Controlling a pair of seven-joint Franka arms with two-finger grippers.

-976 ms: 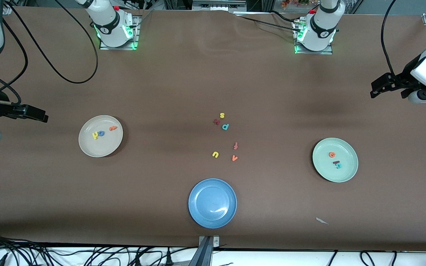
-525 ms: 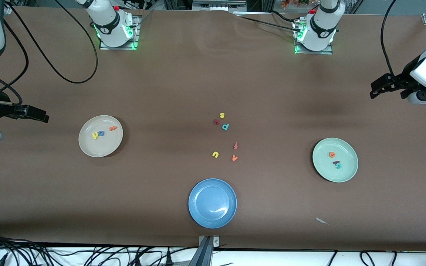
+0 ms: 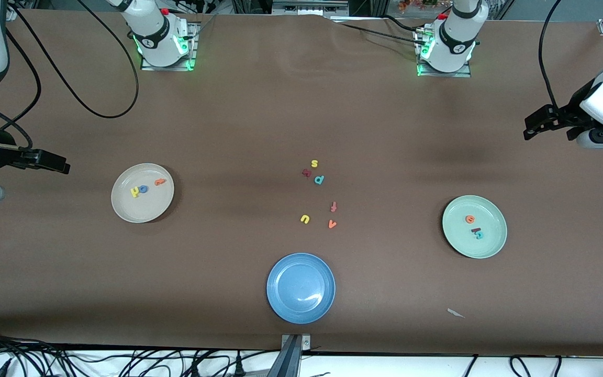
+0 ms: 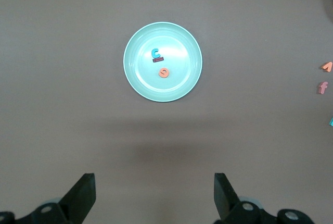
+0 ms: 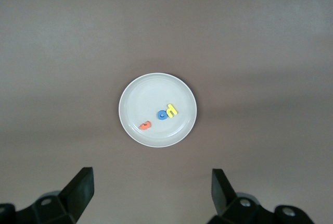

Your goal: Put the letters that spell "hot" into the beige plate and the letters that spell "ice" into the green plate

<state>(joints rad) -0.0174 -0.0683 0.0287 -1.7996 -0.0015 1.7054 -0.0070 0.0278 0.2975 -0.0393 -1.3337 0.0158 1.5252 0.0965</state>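
Note:
The beige plate point(image 3: 139, 209) holds the yellow h point(image 3: 134, 192), blue o point(image 3: 143, 189) and orange t point(image 3: 160, 182); the right wrist view shows that plate point(image 5: 140, 99) with them in it. The green plate point(image 3: 458, 238) holds the orange e point(image 3: 470, 219), dark red i point(image 3: 477, 229) and teal c point(image 3: 480, 235); the left wrist view shows it point(image 4: 140, 78) too. My left gripper point(image 3: 527, 128) hangs high over bare table at the left arm's end, open and empty point(image 4: 155, 193). My right gripper point(image 3: 63, 166) hangs open and empty point(image 5: 152, 190) over the right arm's end.
Loose letters lie mid-table: yellow s point(image 3: 314, 163), a dark red letter point(image 3: 306, 172), teal p point(image 3: 319, 179), red-orange f point(image 3: 333, 207), yellow u point(image 3: 304, 219), orange v point(image 3: 332, 224). A blue plate point(image 3: 280, 303) sits nearest the front camera. A white scrap point(image 3: 455, 313) lies near the front edge.
Both arms have drifted very slightly; plates and letters have not moved.

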